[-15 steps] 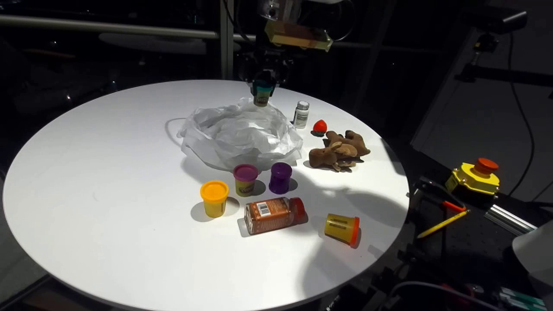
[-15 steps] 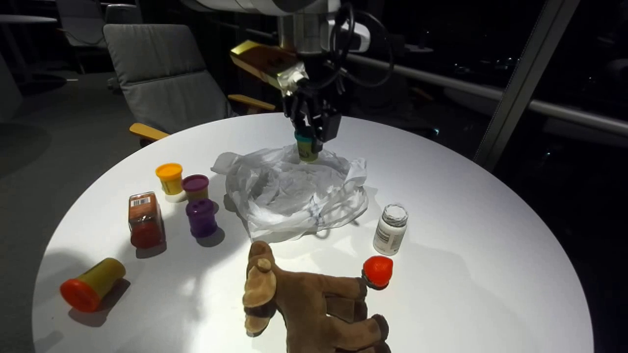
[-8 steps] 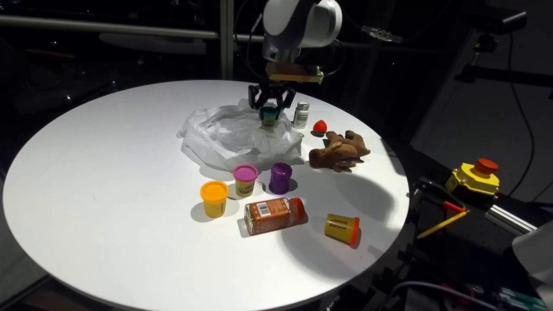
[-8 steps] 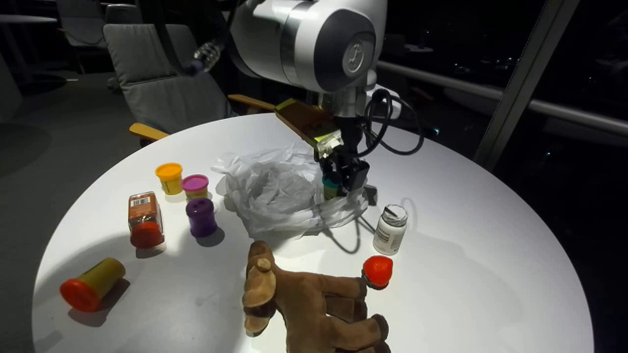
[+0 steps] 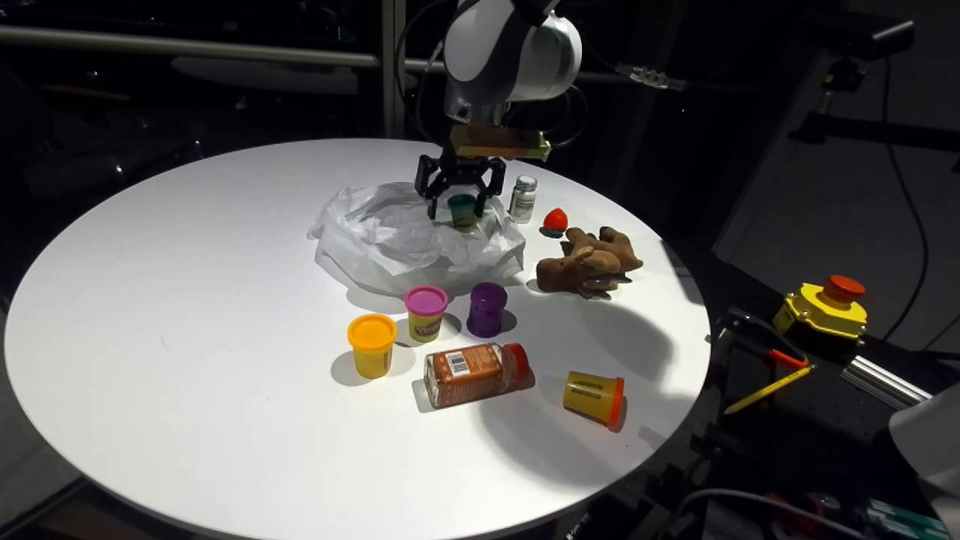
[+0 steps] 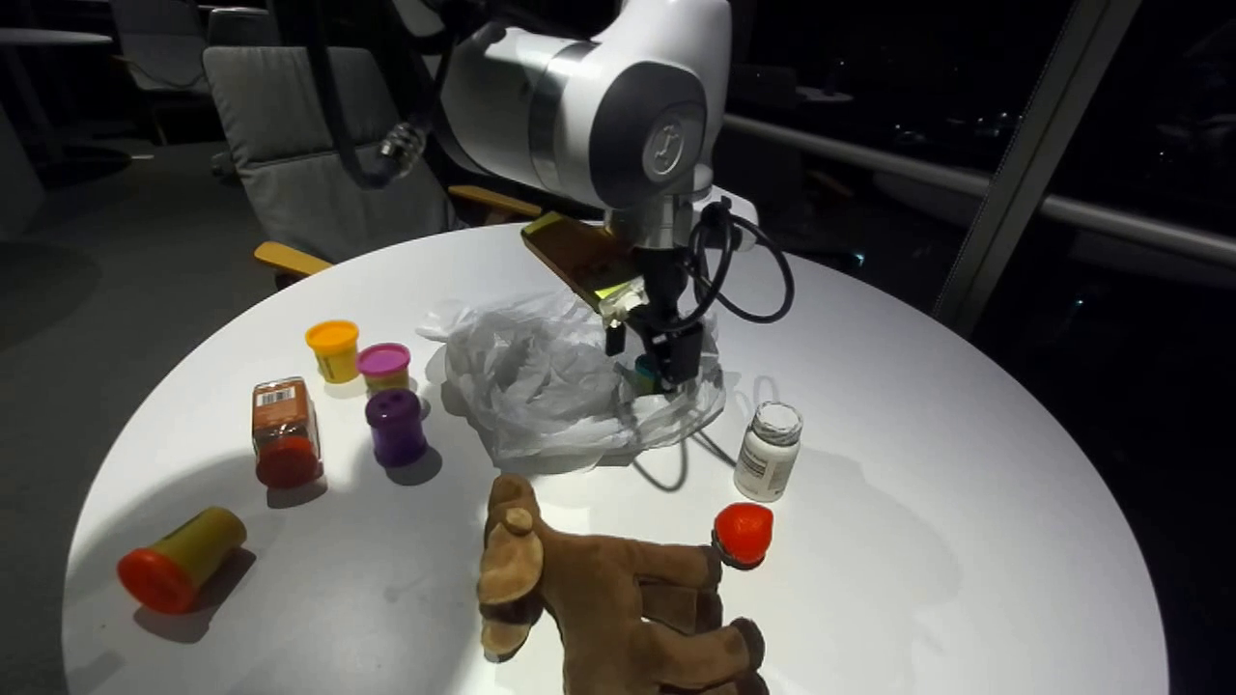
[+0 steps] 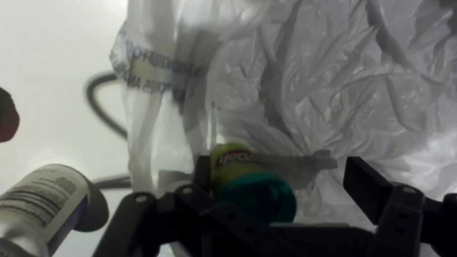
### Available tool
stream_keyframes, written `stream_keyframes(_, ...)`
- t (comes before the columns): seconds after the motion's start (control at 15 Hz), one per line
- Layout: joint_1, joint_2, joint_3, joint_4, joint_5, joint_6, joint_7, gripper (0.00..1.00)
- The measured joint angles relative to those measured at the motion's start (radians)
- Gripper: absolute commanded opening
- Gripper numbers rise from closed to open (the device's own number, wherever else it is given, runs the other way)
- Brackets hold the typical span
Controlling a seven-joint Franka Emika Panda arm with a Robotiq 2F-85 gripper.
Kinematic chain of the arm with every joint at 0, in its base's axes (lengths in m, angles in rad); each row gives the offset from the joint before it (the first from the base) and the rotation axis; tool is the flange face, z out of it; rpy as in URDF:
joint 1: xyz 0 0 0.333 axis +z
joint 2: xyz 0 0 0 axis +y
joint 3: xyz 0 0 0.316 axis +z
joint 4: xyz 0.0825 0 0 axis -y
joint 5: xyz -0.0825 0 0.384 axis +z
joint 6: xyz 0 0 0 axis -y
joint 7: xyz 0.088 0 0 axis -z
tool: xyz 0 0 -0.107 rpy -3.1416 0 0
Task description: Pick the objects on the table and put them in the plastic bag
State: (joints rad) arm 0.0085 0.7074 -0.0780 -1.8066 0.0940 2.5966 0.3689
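Note:
My gripper [image 5: 456,214] is over the near-white plastic bag [image 5: 360,259], its jaws wide apart. A teal-lidded tub [image 7: 257,192] is between them, close against one finger, with a wide gap to the opposite finger [image 7: 367,189]. The tub rests on the bag. Standing on the table are a yellow-lidded tub [image 5: 373,346], a pink-lidded tub [image 5: 426,315], a purple jar [image 5: 487,310] and a white bottle [image 6: 769,454]. Lying there are a red-capped spice bottle [image 5: 469,373], a red-lidded tub [image 5: 592,397], a brown plush toy [image 6: 599,589] and a red strawberry [image 6: 744,534].
The round white table [image 5: 187,420] ends in a curved edge. In the wrist view, the white bottle [image 7: 43,203] stands close beside the gripper, outside the bag. An armchair [image 6: 309,154] is behind the table in an exterior view.
The gripper has come down to the bag with the teal-lidded tub, then shifted slightly. Its fingers have spread, leaving a gap beside the tub. Other table objects stay put.

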Motion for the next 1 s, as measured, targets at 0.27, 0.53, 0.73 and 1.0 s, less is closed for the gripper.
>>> stream_keyframes(0.27, 0.087, -0.136, -0.01, -0.183, -0.016, -0.1, 0.023, 1.0)
stream_keyframes(0.53, 0.115, -0.331, -0.011, -0.383, -0.05, -0.196, 0.031, 1.0)
stream_keyframes(0.73, 0.109, -0.486, -0.013, -0.509, -0.088, -0.209, 0.028, 1.0)
stream_keyframes(1.0, 0.086, -0.652, -0.011, -0.643, -0.114, -0.223, 0.02, 1.0)
